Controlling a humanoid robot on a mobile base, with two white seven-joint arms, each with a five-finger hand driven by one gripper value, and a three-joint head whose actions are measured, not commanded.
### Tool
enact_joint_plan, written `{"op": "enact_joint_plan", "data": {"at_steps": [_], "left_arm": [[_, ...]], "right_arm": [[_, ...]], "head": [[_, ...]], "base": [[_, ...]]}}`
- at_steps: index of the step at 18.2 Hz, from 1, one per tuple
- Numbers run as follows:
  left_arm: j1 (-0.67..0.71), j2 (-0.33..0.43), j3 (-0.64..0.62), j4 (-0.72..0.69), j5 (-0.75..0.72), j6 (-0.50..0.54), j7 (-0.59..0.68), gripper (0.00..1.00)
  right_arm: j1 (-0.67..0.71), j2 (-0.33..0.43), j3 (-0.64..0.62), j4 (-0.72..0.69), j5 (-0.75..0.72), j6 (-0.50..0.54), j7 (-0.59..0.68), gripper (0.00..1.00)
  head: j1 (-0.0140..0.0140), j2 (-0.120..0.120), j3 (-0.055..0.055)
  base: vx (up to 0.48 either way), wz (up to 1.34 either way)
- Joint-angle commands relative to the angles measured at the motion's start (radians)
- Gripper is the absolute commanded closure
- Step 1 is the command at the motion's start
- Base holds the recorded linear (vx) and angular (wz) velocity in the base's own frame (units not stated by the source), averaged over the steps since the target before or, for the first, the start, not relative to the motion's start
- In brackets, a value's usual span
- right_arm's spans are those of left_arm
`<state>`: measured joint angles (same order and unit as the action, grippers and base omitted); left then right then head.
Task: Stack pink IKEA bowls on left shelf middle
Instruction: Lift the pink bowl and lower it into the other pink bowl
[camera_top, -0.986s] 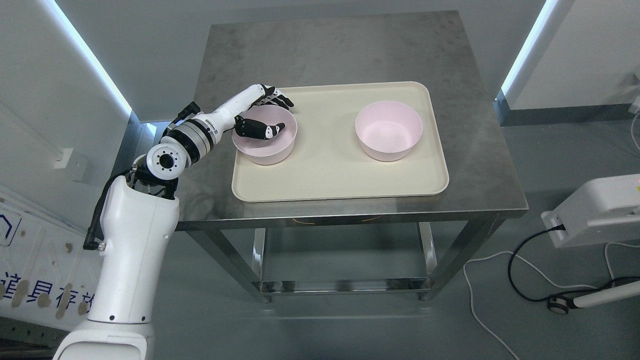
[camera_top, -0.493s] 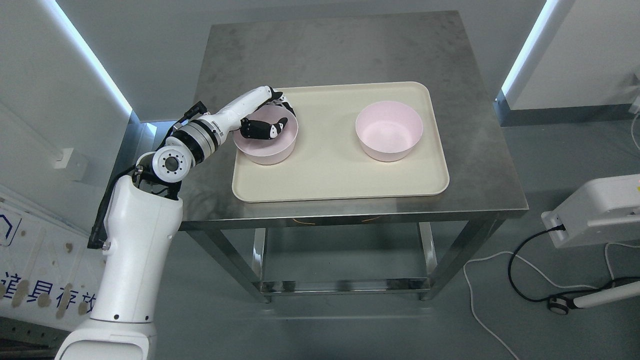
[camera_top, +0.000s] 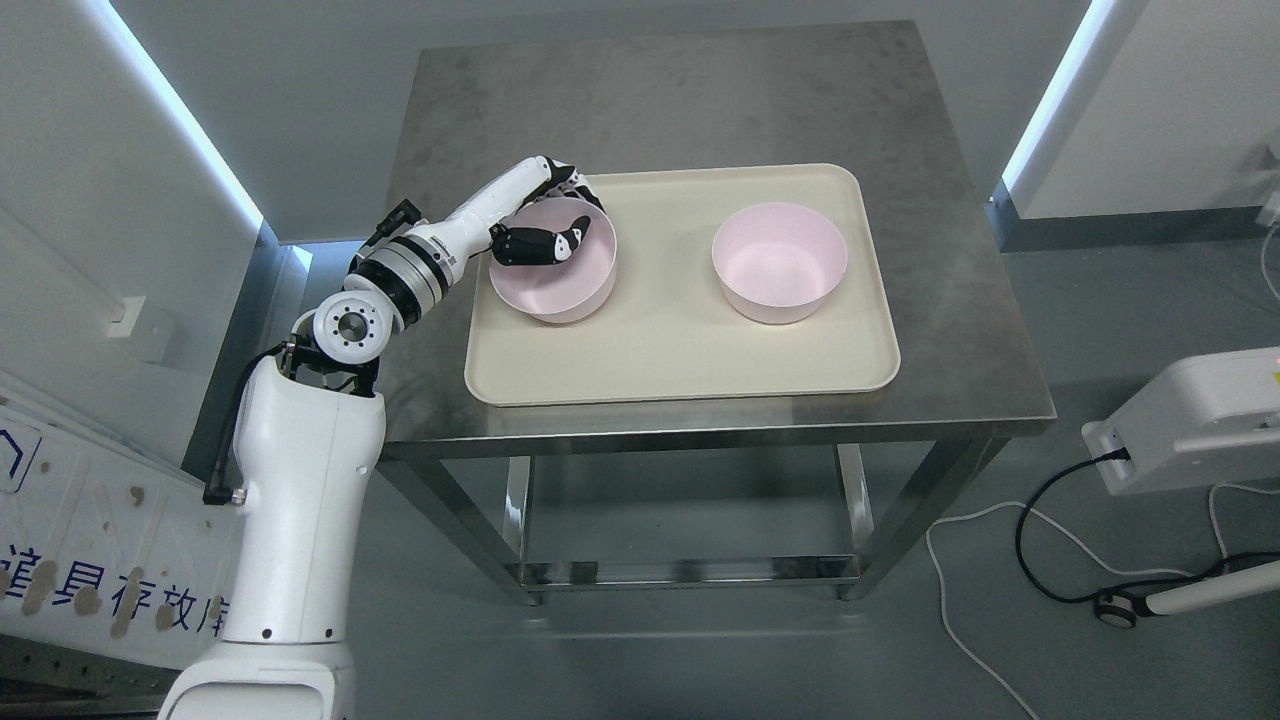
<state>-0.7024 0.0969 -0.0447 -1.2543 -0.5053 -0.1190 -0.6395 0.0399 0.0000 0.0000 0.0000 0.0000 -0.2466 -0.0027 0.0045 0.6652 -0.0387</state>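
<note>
Two pink bowls are over a cream tray (camera_top: 680, 350) on a steel table (camera_top: 700, 100). My left hand (camera_top: 548, 228) is shut on the rim of the left pink bowl (camera_top: 560, 290), thumb inside and the other fingers outside its far wall. That bowl is tilted toward the left and lifted slightly off the tray. The right pink bowl (camera_top: 779, 262) stands upright on the tray's right half, untouched. My right arm does not show.
A white device (camera_top: 1190, 420) with cables on the floor stands at the lower right. A wall panel with blue print (camera_top: 90, 580) is at the lower left. The table has a lower shelf rail (camera_top: 690, 570).
The left hand closed on the left bowl's rim, then lifted and tilted it and carried it a little to the right. The arm shifted right with it.
</note>
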Motion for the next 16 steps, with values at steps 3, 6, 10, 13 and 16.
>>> {"op": "enact_joint_plan", "data": {"at_steps": [3, 6, 10, 13, 16], "left_arm": [[-0.02, -0.079, 0.154, -0.019, 0.14, 0.012, -0.003, 1.0], [-0.069, -0.079, 0.143, -0.033, 0.168, 0.018, -0.006, 1.0], [-0.111, -0.079, -0.054, -0.043, 0.172, 0.025, -0.006, 1.0], [-0.134, -0.079, -0.3, -0.043, 0.169, 0.036, 0.01, 0.99], [-0.179, -0.079, -0.472, -0.022, 0.165, 0.076, 0.067, 0.99]], "right_arm": [[0.0, -0.017, -0.005, -0.017, -0.002, 0.0, 0.003, 0.0], [0.0, -0.017, -0.005, -0.017, -0.002, 0.0, 0.003, 0.0], [0.0, -0.017, -0.005, -0.017, -0.002, 0.0, 0.003, 0.0], [0.0, -0.017, -0.005, -0.017, -0.002, 0.0, 0.003, 0.0], [0.0, -0.017, -0.005, -0.017, -0.002, 0.0, 0.003, 0.0]], "head": [[0.0, 0.0, 0.0], [0.0, 0.0, 0.0], [0.0, 0.0, 0.0], [0.0, 0.0, 0.0], [0.0, 0.0, 0.0]], "base": [[0.0, 0.0], [0.0, 0.0], [0.0, 0.0], [0.0, 0.0], [0.0, 0.0]]}}
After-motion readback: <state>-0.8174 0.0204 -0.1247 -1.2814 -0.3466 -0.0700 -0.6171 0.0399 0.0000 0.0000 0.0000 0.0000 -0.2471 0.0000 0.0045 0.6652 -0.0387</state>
